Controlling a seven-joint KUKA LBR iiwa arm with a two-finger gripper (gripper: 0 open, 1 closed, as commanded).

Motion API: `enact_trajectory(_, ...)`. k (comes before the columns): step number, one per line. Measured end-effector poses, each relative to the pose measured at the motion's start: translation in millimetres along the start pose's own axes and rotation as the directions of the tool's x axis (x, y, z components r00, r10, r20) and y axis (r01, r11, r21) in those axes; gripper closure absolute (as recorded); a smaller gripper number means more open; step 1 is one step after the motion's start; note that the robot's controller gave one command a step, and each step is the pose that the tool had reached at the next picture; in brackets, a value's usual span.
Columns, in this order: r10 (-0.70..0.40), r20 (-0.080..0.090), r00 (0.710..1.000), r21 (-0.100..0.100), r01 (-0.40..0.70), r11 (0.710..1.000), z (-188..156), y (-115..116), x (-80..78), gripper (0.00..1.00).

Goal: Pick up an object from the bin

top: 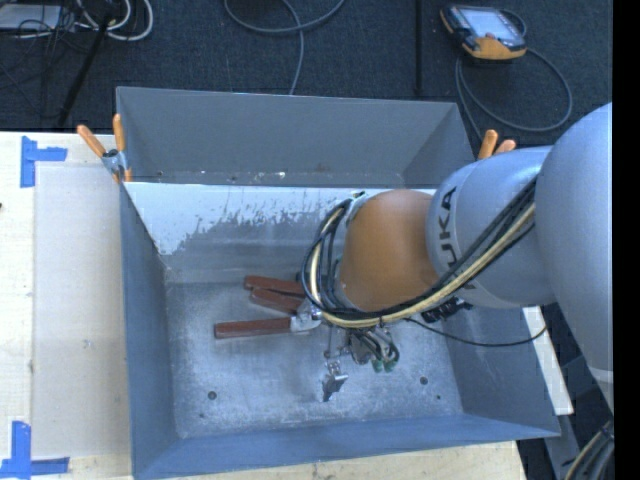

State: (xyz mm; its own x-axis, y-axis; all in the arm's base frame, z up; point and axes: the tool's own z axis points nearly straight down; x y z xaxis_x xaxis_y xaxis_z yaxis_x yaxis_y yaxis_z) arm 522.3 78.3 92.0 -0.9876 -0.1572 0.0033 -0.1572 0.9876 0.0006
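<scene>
A pair of pliers with two reddish-brown handles (pixel 252 328) lies on the bin floor left of centre, handles pointing left and its metal head toward the middle, partly hidden under the arm. My gripper (pixel 332 380) hangs low over the bare floor near the bin's middle front, a little right of and in front of the pliers' head. Nothing shows in the gripper.
The arm with its orange cover and looped cables reaches in from the right and hides the bin's middle right. The scratched grey bin walls slope up on all sides. Bare floor lies to the left and front of the pliers.
</scene>
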Motion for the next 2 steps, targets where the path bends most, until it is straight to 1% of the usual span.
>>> enact_trajectory(1,0.000,0.000,1.000,0.000,0.000,1.000,0.0,0.0,-0.1,0.00)
enact_trajectory(2,0.014,-0.002,1.000,0.001,-0.014,1.000,-35.0,36.6,-56.5,0.00)
